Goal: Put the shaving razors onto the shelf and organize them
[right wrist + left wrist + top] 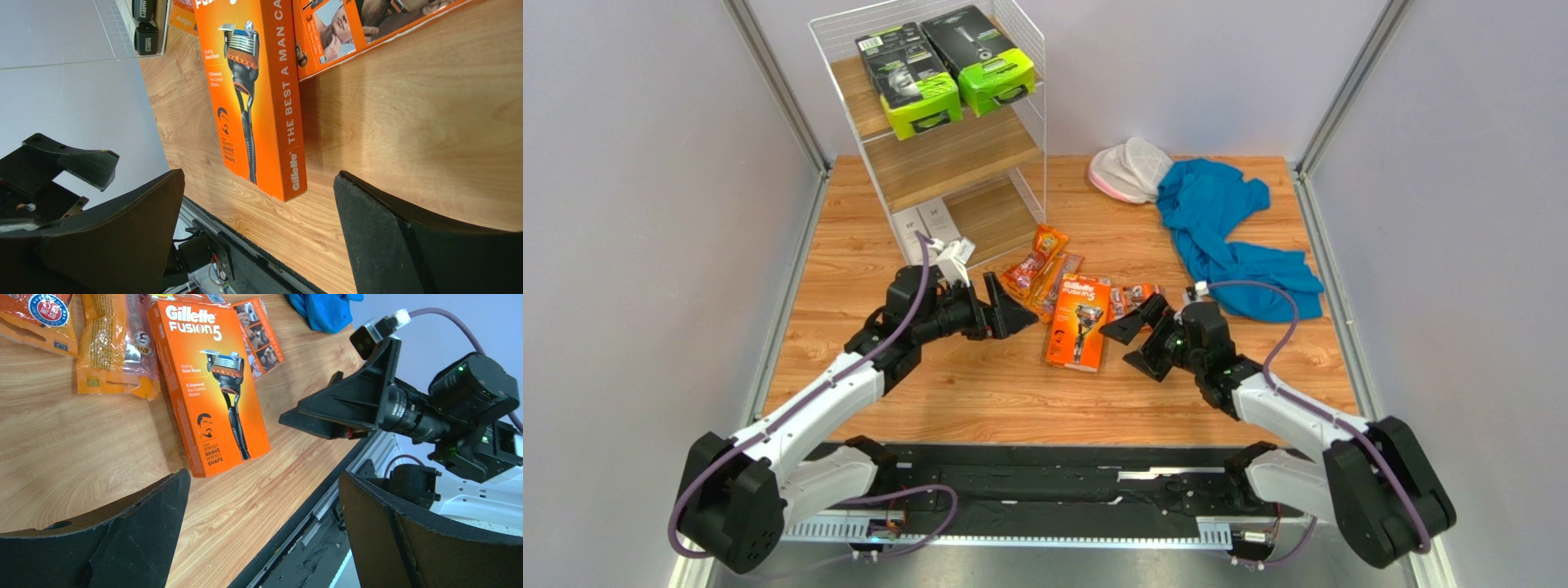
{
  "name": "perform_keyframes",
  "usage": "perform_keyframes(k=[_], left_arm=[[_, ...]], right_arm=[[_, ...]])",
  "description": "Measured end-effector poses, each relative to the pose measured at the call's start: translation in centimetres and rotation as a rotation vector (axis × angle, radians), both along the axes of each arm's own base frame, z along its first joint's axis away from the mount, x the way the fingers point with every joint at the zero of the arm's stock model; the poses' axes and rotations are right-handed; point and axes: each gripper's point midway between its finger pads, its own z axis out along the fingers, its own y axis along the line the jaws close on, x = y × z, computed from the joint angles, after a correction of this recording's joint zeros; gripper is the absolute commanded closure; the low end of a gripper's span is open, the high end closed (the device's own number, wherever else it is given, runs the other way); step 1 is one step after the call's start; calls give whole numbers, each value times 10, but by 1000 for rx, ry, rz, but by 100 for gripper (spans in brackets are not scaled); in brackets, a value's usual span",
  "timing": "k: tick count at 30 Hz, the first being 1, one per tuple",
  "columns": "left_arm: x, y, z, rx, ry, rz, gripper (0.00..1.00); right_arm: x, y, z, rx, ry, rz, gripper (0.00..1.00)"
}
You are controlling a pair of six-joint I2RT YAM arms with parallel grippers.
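Note:
The white wire shelf (1014,86) stands at the back left. Two black packs with lime-green ends (909,80) (979,59) lie on its top tier. An orange Gillette box (1078,321) lies flat on the table between my grippers; it also shows in the left wrist view (209,386) and the right wrist view (258,92). A second orange box (1133,298) lies partly under its far right edge. Two orange blister packs (1036,263) lie just behind. My left gripper (1014,316) is open and empty, left of the box. My right gripper (1143,331) is open and empty, right of it.
Two slim grey-white boxes (928,227) stand on the shelf's bottom tier. A blue cloth (1228,233) and a white-pink cap (1130,169) lie at the back right. The black rail (1051,472) runs along the table's near edge.

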Motion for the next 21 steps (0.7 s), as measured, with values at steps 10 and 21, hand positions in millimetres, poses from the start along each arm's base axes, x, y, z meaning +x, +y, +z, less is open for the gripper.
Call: perform_keyframes(k=[10, 21], left_arm=[[-1, 1, -2, 6, 8, 0, 1], [-3, 4, 0, 10, 7, 9, 2]], right_arm=[[14, 20, -38, 24, 48, 65, 25], [29, 46, -48, 148, 80, 106, 72]])
